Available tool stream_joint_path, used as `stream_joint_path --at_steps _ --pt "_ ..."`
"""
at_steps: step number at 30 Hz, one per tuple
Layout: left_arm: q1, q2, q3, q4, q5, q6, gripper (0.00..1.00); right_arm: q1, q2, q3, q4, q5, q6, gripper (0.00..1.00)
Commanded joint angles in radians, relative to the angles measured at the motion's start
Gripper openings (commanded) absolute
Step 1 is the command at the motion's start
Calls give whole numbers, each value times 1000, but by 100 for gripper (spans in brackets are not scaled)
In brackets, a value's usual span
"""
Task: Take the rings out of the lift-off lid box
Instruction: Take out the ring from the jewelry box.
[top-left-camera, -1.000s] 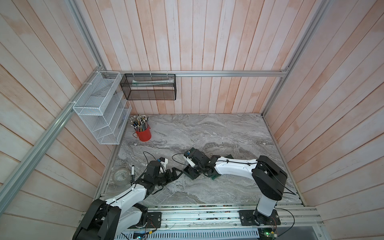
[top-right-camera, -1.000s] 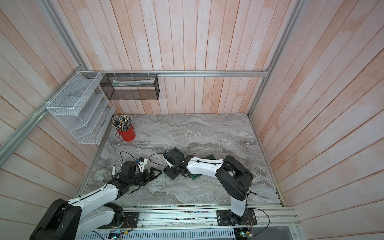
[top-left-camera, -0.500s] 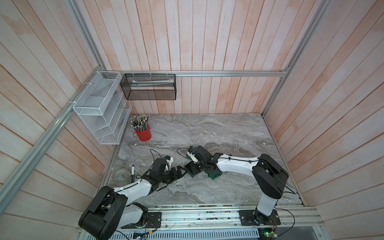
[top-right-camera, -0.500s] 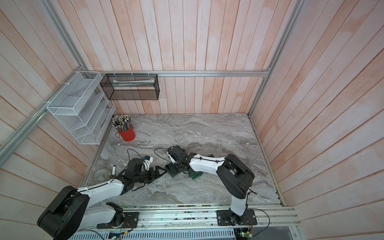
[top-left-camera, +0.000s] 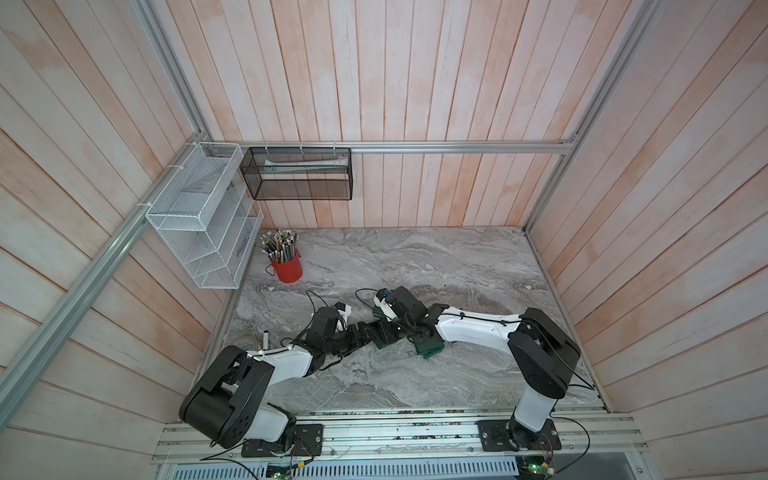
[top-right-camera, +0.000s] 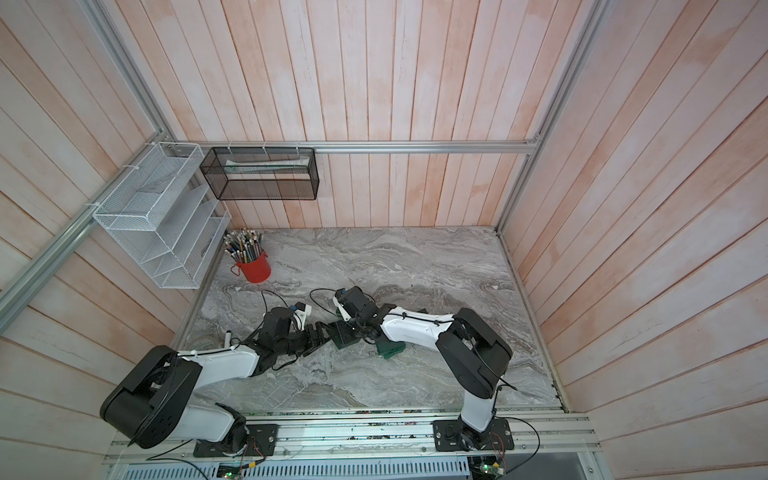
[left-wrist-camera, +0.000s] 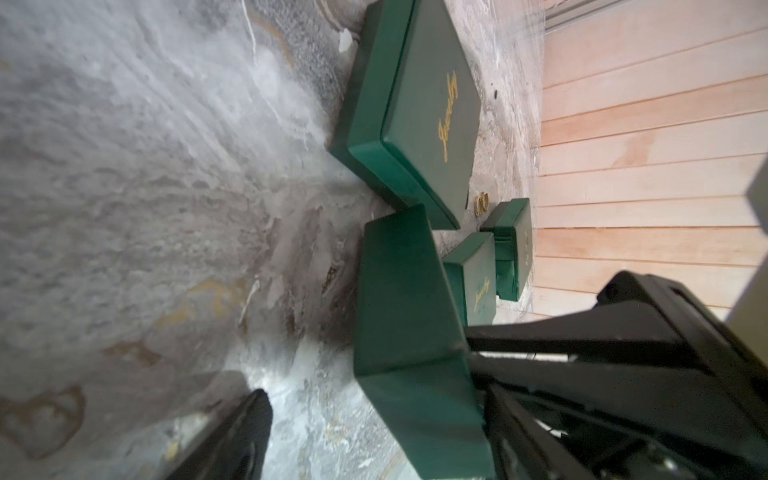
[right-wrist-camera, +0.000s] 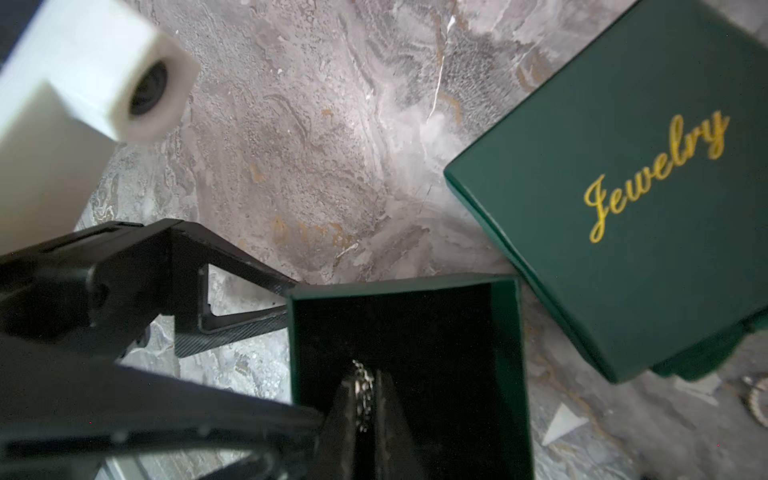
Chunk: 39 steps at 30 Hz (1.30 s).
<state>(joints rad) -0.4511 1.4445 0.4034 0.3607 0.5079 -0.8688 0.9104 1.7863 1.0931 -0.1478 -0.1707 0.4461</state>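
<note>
Since a second ago the left gripper (left-wrist-camera: 363, 372) has pushed in toward the middle of both top views. It straddles the open dark green cardboard box (right-wrist-camera: 515, 353), jaws spread, one finger touching its wall. Inside it the right gripper (right-wrist-camera: 363, 380) is pinched on a tiny glittering metal ring (right-wrist-camera: 360, 395). Two more small hoops (left-wrist-camera: 481, 205) lie on the grey marble tabletop (left-wrist-camera: 124, 166) beside a large lidded green box (left-wrist-camera: 428, 104).

The open box (top-left-camera: 384, 337) stands near the table's (top-left-camera: 457, 266) middle, straddled by the left tool (left-wrist-camera: 365, 374); the right tool (right-wrist-camera: 365, 399) reaches into it with a ring (right-wrist-camera: 360, 384) in its grip. A closed box (top-left-camera: 429, 348) lies just right of it, other rings (left-wrist-camera: 481, 205) beside that. A cup (top-left-camera: 286, 268) sits in the back left corner.
</note>
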Motion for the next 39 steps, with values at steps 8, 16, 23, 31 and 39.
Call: stream_joint_path --at_steps 8,16,23,31,39 --pt "-3 73 36 81 -8 -2 69 -10 -28 -3 55 -49 35 0" --pt "0 100 35 80 -17 4 68 -25 -65 -30 88 -86 38 0" --pt "14 135 44 70 -14 14 68 -52 -100 -70 120 -128 45 0" --pt "19 192 67 77 10 23 68 -60 -106 -88 147 -169 39 0" --pt "19 212 69 76 18 27 67 -61 -112 -101 168 -151 48 0"
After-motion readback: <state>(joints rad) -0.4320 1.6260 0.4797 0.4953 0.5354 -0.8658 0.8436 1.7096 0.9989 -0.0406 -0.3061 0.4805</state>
